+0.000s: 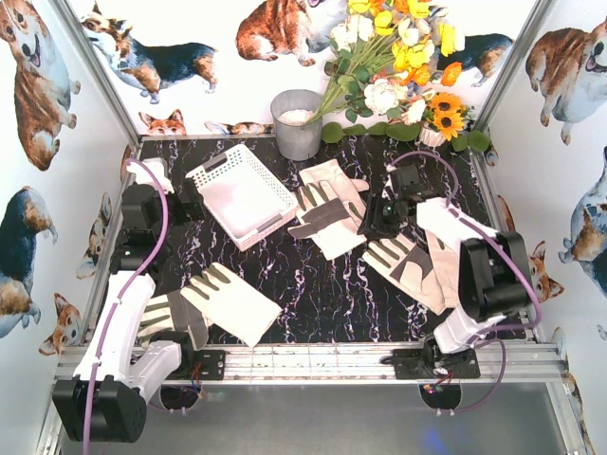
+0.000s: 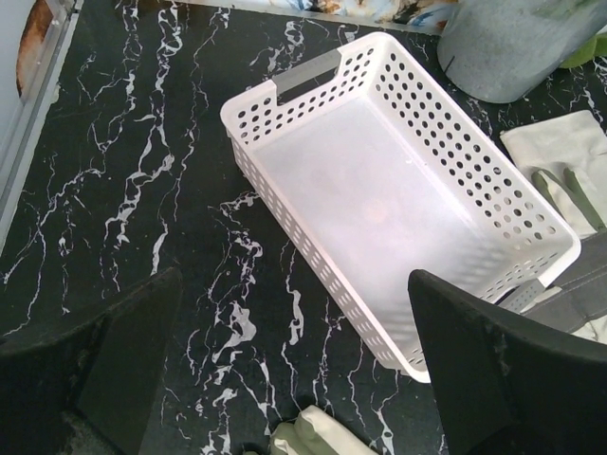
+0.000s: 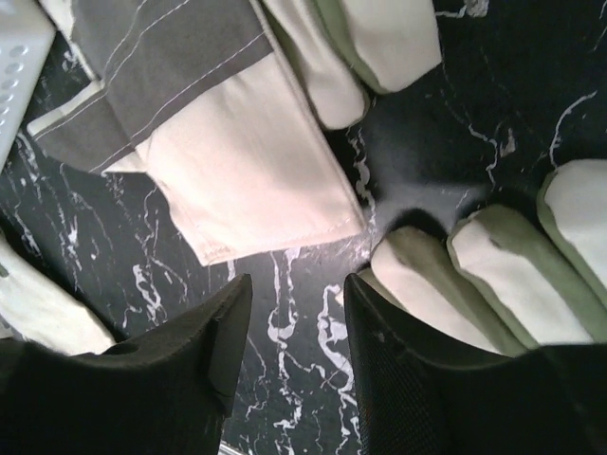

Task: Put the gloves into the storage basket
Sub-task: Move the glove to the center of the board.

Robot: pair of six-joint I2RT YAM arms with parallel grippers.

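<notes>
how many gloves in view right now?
6, apparently, in three overlapping pairs: front-left pair, centre pair beside the basket, right pair by the right gripper. Overlaps may hide more.

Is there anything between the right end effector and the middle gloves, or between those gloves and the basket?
Nothing visible does. The right end effector hangs over bare table at the edge of the middle gloves, and the storage basket lies empty right beside them.
</notes>
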